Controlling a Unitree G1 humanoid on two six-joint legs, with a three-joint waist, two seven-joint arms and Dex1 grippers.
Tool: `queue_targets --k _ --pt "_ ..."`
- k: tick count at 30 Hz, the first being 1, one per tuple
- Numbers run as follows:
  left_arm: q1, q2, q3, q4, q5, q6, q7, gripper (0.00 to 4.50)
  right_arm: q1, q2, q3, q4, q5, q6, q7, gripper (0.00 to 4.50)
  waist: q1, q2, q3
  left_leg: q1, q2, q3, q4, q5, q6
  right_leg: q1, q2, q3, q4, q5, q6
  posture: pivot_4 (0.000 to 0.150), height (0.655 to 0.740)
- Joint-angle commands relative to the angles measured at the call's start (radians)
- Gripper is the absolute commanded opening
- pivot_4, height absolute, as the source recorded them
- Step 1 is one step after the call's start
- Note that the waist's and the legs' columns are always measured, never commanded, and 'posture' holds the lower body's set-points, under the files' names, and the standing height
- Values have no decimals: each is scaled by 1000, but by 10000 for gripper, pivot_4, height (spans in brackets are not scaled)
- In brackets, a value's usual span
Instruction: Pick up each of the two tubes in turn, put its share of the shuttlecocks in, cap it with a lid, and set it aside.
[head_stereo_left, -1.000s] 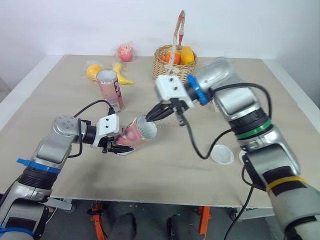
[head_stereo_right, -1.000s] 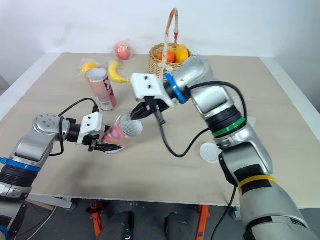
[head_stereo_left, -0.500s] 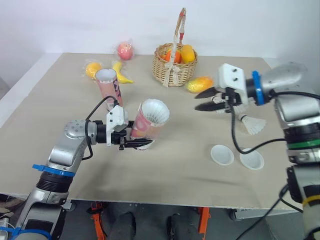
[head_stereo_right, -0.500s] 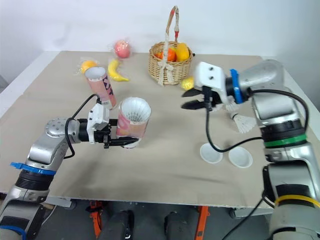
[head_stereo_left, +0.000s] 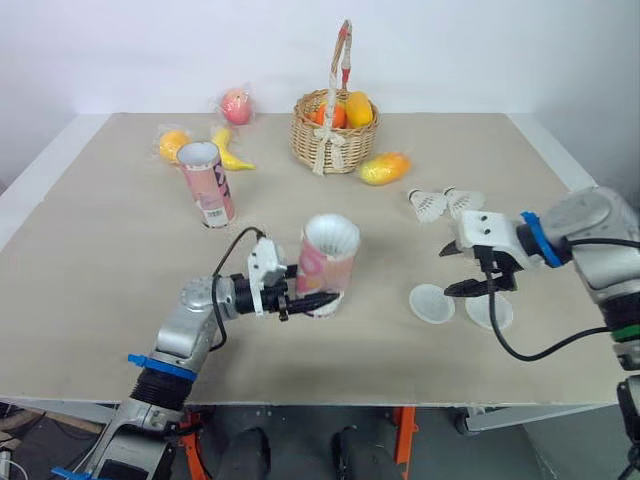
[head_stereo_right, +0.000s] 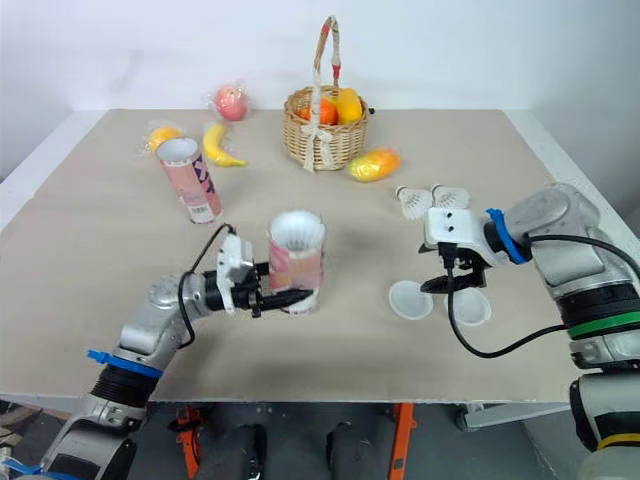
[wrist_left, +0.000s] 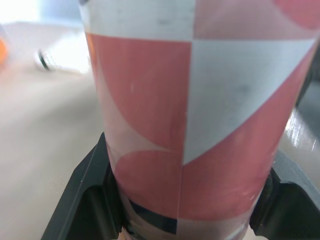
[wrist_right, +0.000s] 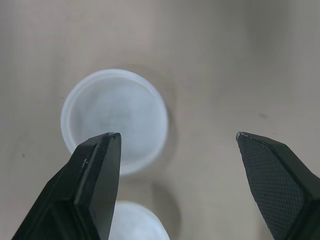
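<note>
The left gripper (head_stereo_left: 298, 301) clamped the pink tube (head_stereo_left: 328, 262) nearly upright, with bare table (head_stereo_left: 120, 290) all round it. The right gripper (head_stereo_left: 448, 271) hung with its fingers spread over one lid (head_stereo_left: 431, 303), beside another lid (head_stereo_left: 489, 313), near the front edge. Two shuttlecocks (head_stereo_left: 428, 205) lay behind them, and the second tube (head_stereo_left: 207, 184) stood well apart.

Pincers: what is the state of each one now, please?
Left pincer: closed on the pink-and-white tube.
Right pincer: open, holding nothing.
</note>
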Motion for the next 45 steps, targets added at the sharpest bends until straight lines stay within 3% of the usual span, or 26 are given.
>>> queue_targets --k 1,8,10,13,17,18,27,37,42,45 --pt "-5 -17 -3 19 20 -90 -3 26962 -35 7 -1 20 -16 1 11 39667 0 0 0 0 0 0 0 0 0 0 0 0 0 0 0 1500 7400" --pt "18 -49 10 70 12 -173 5 26962 -46 46 35 75 -51 -7 17 39667 1 0 0 -1 -1 2 0 0 0 -1 -2 3 0 1 -2 1500 7400" --pt "27 -50 10 77 10 -183 0 26962 -45 49 41 74 -52 -10 32 34599 1 0 0 -1 -1 2 -1 0 0 -1 -2 3 0 1 -2 1500 7400" --pt "33 -54 15 84 4 -185 2 26962 -40 50 48 66 -53 -19 56 22306 1 0 0 -1 -1 2 -1 0 0 -1 -2 3 0 1 -1 1500 7400" --pt "39 -53 12 90 5 -183 -5 26962 -28 53 59 50 -56 -29 74 2646 1 0 0 0 -1 2 0 0 0 -1 -1 3 0 1 -1 1500 7400" --pt "40 -52 10 91 7 -184 -6 26962 -25 53 59 45 -54 -29 77 1180 1 0 0 0 -1 2 0 0 0 -1 -1 3 0 1 -1 1500 7400" --pt "34 -47 10 106 9 -182 -13 26962 -69 63 21 5 -14 26 60 1180 0 0 0 0 -1 2 0 0 0 -1 -1 3 0 1 -2 1500 7400" --pt "26 -44 -1 140 17 -192 -33 26962 -187 -18 -118 -260 225 157 110 1180 1 0 0 0 -1 2 -1 -1 0 -1 -2 3 0 1 -1 1500 7400" --pt "9 -39 -1 161 21 -198 -49 26962 -352 59 -109 -317 324 254 105 1180 -2 1 0 1 0 3 -1 -1 0 0 0 3 0 0 0 1500 7400" --pt "-3 -36 -2 180 26 -206 -61 26962 -430 156 -27 -328 292 238 83 1180 -3 1 -1 2 1 3 -1 -1 0 0 0 3 0 0 0 1500 7400"
